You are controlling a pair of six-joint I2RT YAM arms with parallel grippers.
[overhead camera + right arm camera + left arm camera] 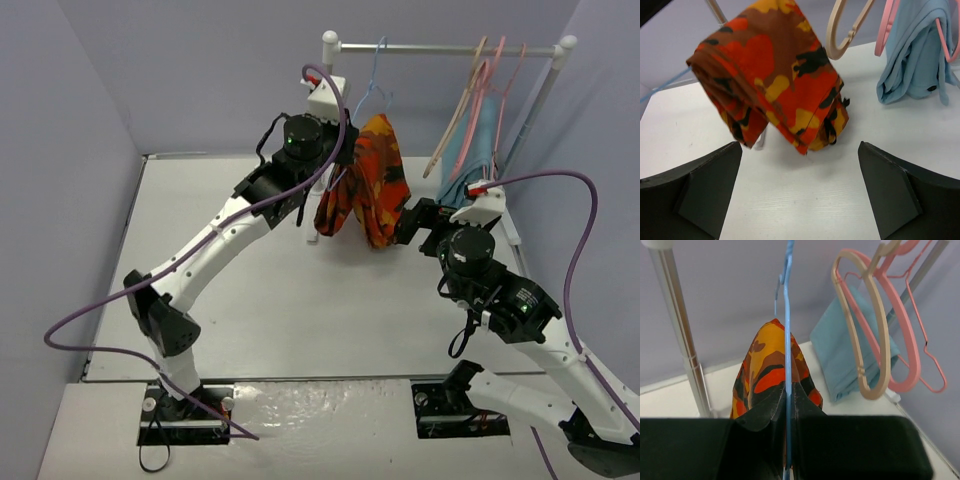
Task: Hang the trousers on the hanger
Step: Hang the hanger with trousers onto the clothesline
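Note:
The camouflage trousers (368, 185) hang folded over the light-blue wire hanger (371, 95), whose hook is on the rail. My left gripper (340, 160) is shut on the hanger's wire beside the trousers; in the left wrist view the blue wire (787, 340) runs between my closed fingers with the trousers (765, 375) draped behind. My right gripper (408, 222) is open and empty just right of the trousers' lower end. In the right wrist view the trousers (782, 75) hang above the table ahead of my spread fingers (890, 195).
A white clothes rail (450, 48) stands at the back. A tan wooden hanger (462, 110) and a pink hanger (490, 85) hang on it, with a teal-blue cloth (480, 150) draped there. The rail's right post (535, 110) slants down to the table.

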